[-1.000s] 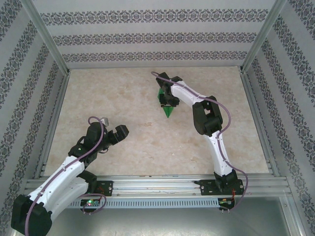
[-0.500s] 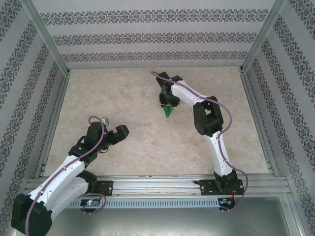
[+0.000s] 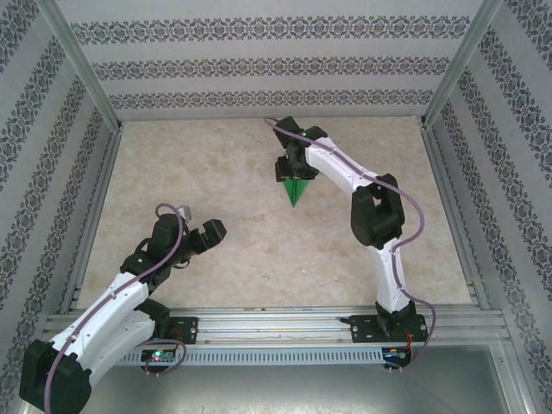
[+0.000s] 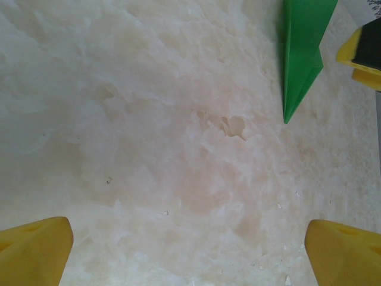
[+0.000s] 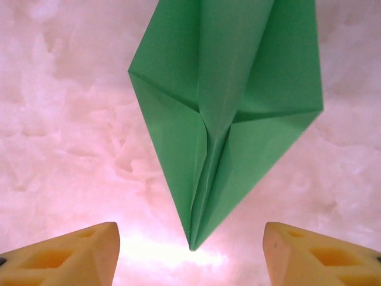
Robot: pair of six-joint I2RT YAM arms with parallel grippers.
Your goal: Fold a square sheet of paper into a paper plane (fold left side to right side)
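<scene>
Paper plane (image 5: 223,119) straight ahead of right gripper (image 5: 191,255), long axis in line, nose between spread, empty jaws; left gripper (image 4: 190,253) spread wide, farther off

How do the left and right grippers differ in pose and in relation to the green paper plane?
The right gripper hangs over the paper plane, whose nose points between its fingers untouched; the left gripper hovers over bare table, the plane well apart from it. The right gripper is stretched out to mid-table; the left gripper sits nearer its base. Both are open and hold nothing.
</scene>
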